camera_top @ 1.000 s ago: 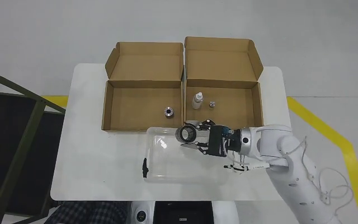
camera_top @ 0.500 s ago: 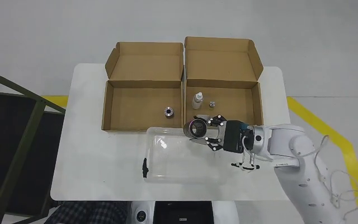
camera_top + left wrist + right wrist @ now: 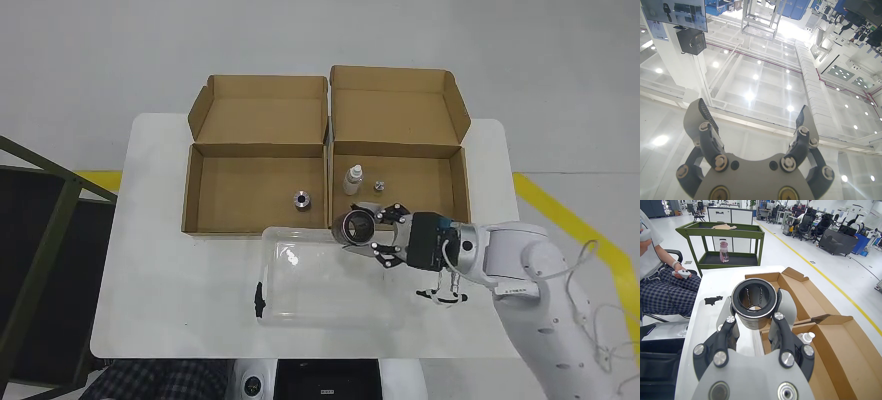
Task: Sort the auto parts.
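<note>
My right gripper (image 3: 362,229) is shut on a metal linear bearing (image 3: 353,226), a steel sleeve with a black-rimmed bore (image 3: 754,300). It hangs over the far edge of the clear plastic tray (image 3: 300,300), just in front of the right cardboard box (image 3: 455,190). That box holds a small white bottle (image 3: 352,179) and a small metal part (image 3: 380,185). In the left cardboard box (image 3: 195,190) lies a round metal part (image 3: 300,199). My left gripper (image 3: 753,115) is open with nothing between its fingers and points up at the ceiling.
A small black part (image 3: 259,297) lies at the tray's left edge. Both boxes have their lids folded back toward the far side of the white table (image 3: 160,260). A green cart (image 3: 723,245) stands to the left of the table.
My right gripper has carried the bearing right and toward the far side, staying over the tray's far edge by the right box.
</note>
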`<state>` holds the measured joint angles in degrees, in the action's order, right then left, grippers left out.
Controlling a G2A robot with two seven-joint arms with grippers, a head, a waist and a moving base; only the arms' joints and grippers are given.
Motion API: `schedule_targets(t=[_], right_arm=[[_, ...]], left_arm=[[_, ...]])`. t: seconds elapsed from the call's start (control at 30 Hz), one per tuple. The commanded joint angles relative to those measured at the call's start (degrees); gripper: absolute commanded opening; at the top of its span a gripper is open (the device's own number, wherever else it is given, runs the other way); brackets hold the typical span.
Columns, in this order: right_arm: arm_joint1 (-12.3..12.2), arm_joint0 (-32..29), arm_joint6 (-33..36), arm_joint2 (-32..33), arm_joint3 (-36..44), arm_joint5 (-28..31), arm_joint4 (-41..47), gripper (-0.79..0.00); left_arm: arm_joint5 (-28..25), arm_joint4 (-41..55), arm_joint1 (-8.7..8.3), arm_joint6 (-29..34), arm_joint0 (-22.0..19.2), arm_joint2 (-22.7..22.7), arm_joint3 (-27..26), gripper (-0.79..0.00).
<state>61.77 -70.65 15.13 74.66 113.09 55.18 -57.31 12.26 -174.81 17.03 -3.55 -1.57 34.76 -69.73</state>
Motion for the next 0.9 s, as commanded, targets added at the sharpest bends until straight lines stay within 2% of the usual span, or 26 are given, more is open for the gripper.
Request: schedule_targets(t=[0.0,0.3,0.87], right_arm=[[0.05,0.6,0.36,-1.02,0.03,-0.34,0.0,-0.785],[0.7,5.96,3.62,-7.04,-1.65,-3.87,0.19,-0.785],[4.51,17.96,6.51,-22.36,-9.2,-18.74,-4.47,-0.785]], left_arm=[[0.0,0.0,0.0,0.0,0.0,0.0,0.0,0.0],[0.0,0.0,0.0,0.0,0.0,0.0,0.0,0.0],[0.0,0.0,0.0,0.0,0.0,0.0,0.0,0.0]])
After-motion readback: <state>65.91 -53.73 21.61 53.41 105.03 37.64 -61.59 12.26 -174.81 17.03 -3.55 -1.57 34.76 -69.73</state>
